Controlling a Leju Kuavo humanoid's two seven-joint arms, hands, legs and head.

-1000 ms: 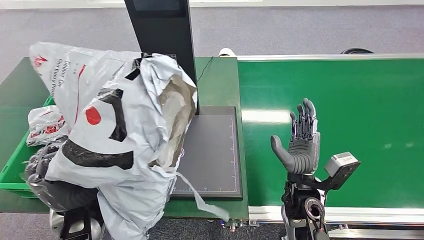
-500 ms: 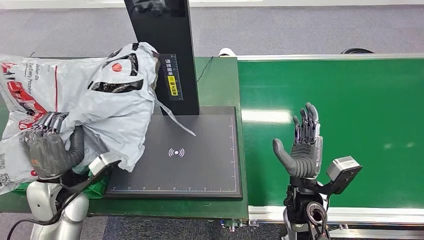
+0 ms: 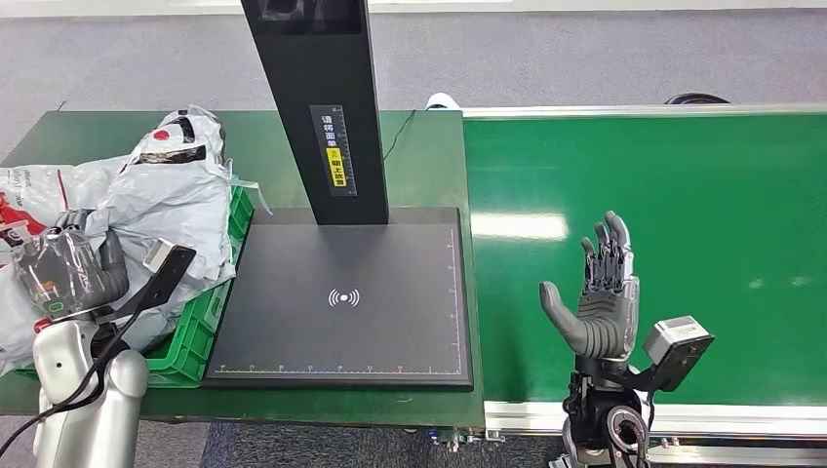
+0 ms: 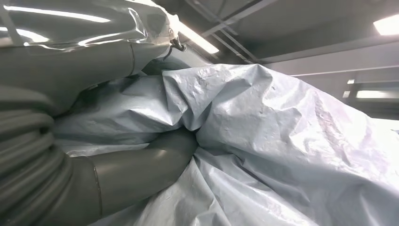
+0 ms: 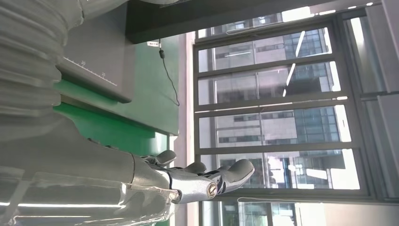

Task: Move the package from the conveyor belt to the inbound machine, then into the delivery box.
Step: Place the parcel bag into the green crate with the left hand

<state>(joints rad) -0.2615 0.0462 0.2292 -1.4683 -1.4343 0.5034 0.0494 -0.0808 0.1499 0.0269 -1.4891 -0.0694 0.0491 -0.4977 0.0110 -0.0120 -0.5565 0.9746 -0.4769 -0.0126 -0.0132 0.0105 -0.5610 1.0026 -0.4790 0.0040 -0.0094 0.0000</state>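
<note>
Grey carpeted floor beyond the green table, white wall base along its far edge; tall multi-pane windows with dark frames, glass-fronted buildings outside; long ceiling strip lights, grey beams

Wireless-signal icon on scanner pad; yellow label w/ unreadable characters on black post.

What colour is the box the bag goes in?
Green plastic crate, clearest in the head view.

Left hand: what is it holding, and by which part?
The left hand grips the grey package by its crumpled lower side, over the green box.
</note>
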